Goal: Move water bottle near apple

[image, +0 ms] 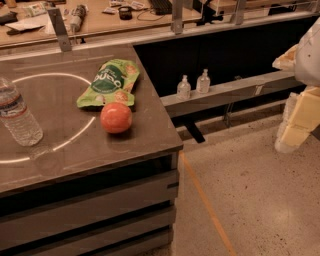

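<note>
The water bottle (pixel 17 117) is clear ribbed plastic with a white, red and blue label band. It stands upright at the left edge of the dark table (pixel 145 135), and its cap is cut off by the frame. The apple (pixel 116 117) is red-orange and shiny and sits near the table's right front part, about a third of the frame right of the bottle. My gripper (pixel 295 130) hangs at the far right edge over the floor, well away from the table and holding nothing that I can see.
A green snack bag (pixel 110 82) lies just behind the apple, touching it. Two small pump bottles (pixel 193 85) stand on a low ledge right of the table. A cluttered counter (pixel 100 15) runs along the back. Speckled floor (pixel 240 190) lies to the right.
</note>
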You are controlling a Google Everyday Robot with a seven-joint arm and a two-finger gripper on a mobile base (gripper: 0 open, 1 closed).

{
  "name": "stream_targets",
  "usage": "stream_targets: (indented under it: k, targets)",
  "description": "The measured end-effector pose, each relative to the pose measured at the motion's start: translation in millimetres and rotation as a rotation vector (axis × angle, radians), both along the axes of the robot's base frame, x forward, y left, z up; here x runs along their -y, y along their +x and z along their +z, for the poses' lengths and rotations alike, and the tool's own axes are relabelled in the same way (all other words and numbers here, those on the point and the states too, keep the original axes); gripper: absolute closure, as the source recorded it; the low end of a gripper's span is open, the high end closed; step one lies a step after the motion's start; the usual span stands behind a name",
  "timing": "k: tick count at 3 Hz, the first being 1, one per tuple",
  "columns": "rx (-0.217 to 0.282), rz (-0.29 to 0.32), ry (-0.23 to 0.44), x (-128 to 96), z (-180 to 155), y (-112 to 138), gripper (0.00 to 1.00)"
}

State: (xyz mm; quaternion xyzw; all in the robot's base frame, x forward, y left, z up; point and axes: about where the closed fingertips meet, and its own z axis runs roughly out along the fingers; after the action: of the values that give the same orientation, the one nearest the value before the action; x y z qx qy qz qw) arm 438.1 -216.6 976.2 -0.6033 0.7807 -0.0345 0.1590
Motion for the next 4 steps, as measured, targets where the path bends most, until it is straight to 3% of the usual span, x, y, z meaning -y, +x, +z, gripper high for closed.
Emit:
stream_targets:
  k: [1,2,3,4]
  targets:
    - [0.0,0.0,0.0,0.0,0.0,0.0,0.0]
    - [0.039,0.057,0.041,-26.0,2.4,23.9,0.0]
    - [0.087,0.163,0.105,-80.4,5.4,67.6,0.0]
    - [0.123,0.232,0.212,-138.0,10.3,109.9,0.0]
